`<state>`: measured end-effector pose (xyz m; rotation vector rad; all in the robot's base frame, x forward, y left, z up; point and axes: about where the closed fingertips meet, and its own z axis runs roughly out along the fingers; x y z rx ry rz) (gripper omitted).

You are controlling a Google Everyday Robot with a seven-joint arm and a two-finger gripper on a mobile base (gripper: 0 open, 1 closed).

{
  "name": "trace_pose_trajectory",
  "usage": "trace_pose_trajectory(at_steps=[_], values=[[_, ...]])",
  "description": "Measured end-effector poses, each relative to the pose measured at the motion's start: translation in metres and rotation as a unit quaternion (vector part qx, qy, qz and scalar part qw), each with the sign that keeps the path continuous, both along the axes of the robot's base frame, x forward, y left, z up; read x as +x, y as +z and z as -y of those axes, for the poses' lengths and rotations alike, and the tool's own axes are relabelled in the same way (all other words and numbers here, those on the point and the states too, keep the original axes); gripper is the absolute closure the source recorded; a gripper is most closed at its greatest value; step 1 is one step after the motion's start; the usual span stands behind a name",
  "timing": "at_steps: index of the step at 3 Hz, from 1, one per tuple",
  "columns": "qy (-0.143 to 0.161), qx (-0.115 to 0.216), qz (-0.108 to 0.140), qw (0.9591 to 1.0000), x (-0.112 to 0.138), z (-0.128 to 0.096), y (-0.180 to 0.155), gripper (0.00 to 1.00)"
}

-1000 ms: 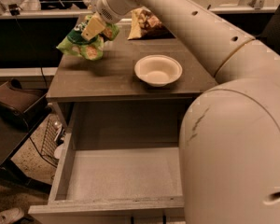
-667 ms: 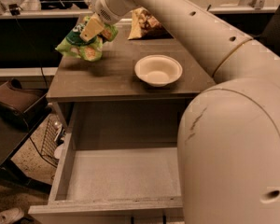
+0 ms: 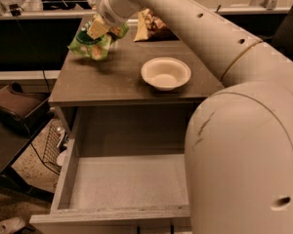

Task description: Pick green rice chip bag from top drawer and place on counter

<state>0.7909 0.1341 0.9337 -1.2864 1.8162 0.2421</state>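
Observation:
The green rice chip bag (image 3: 92, 45) is at my gripper (image 3: 98, 30), which is opening at its top. The bag is just above the back left part of the counter (image 3: 112, 79); I cannot tell if its lower edge touches the surface. My arm reaches in from the right, over the counter. The top drawer (image 3: 132, 182) stands pulled open below the counter, with a bare pale-grey bottom and nothing in it.
A white bowl (image 3: 165, 73) stands on the counter's right middle. A brown-and-tan chip bag (image 3: 147, 26) lies at the back of the counter. My arm's large body (image 3: 244, 155) hides the drawer's right side. A dark chair (image 3: 17, 106) is to the left.
The bag and gripper have barely moved, but the gripper is opening; the bag is at about the same place over the back left of the counter.

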Motion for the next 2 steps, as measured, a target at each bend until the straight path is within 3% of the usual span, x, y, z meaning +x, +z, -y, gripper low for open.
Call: trace_pose_trajectory(at_steps=[1,2], values=[[0.001,-0.001,-0.002,1.0000,-0.0001,-0.0021,-0.0025,0.00],[0.001,-0.001,-0.002,1.0000,-0.0001,-0.0022,-0.0026,0.00]])
